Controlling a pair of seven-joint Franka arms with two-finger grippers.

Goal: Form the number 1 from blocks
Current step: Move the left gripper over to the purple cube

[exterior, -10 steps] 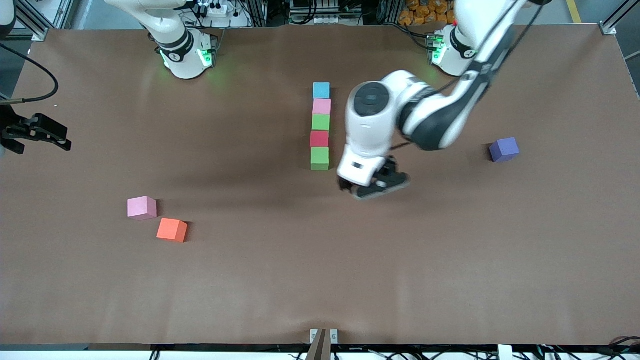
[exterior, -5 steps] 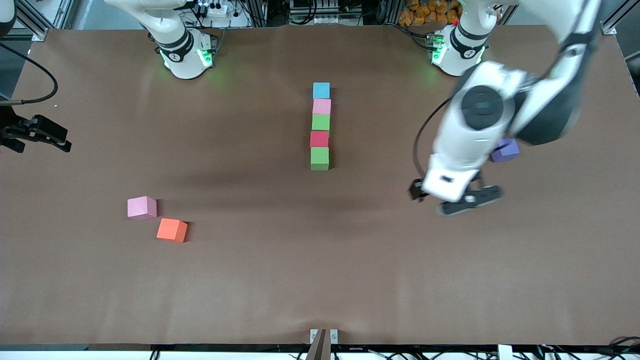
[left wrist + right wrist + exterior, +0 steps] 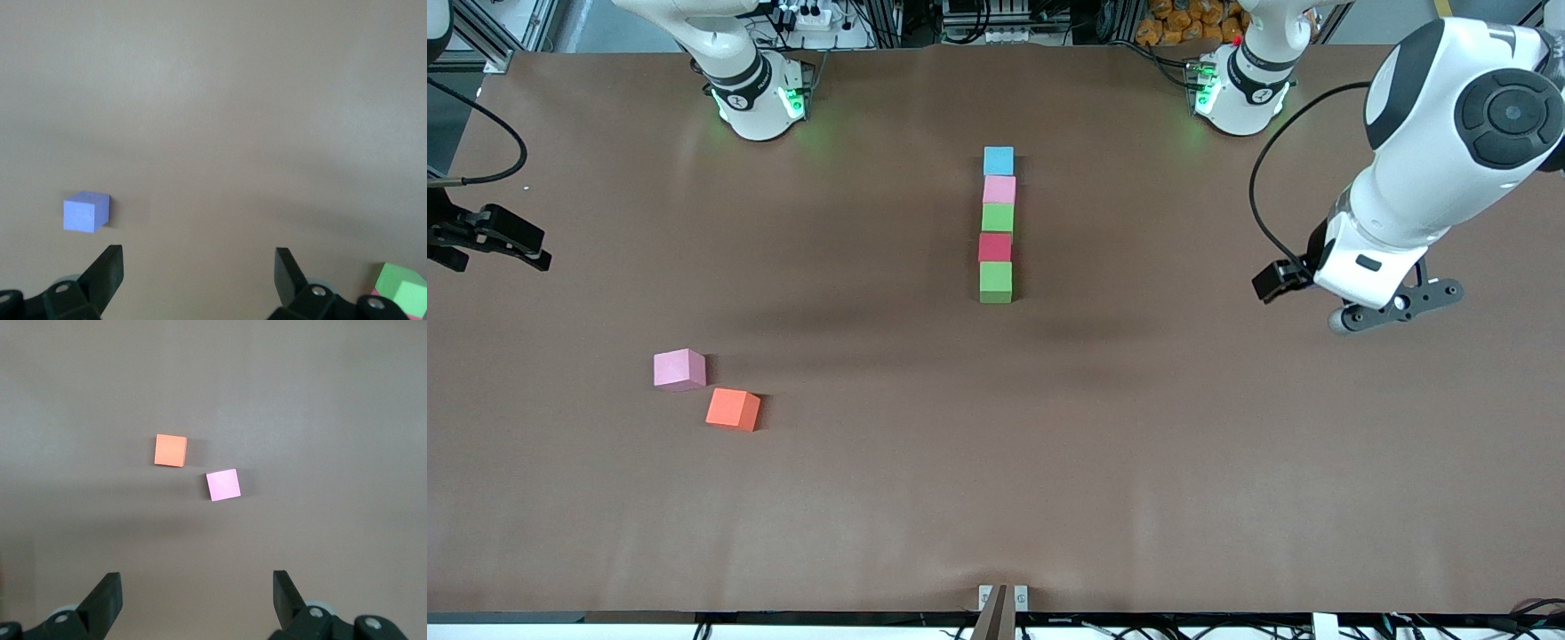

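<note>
Five blocks form a straight column mid-table: light blue (image 3: 998, 161), pink (image 3: 999, 189), green (image 3: 997, 217), red (image 3: 994, 246) and green (image 3: 995, 282), the last one nearest the front camera. A loose pink block (image 3: 679, 369) and an orange block (image 3: 732, 409) lie toward the right arm's end. The purple block (image 3: 86, 212) shows only in the left wrist view; the left hand hides it in the front view. My left gripper (image 3: 198, 259) hangs open and empty above the table near it. My right gripper (image 3: 197, 580) waits open over the table's edge.
The brown table (image 3: 996, 498) stretches wide and bare toward the front camera. The left arm's white forearm (image 3: 1432, 151) hangs over its end of the table. A small bracket (image 3: 1002, 597) sits at the front edge.
The left arm swung away from beside the block column toward its own end of the table and now covers the purple block in the front view. The right arm stayed put.
</note>
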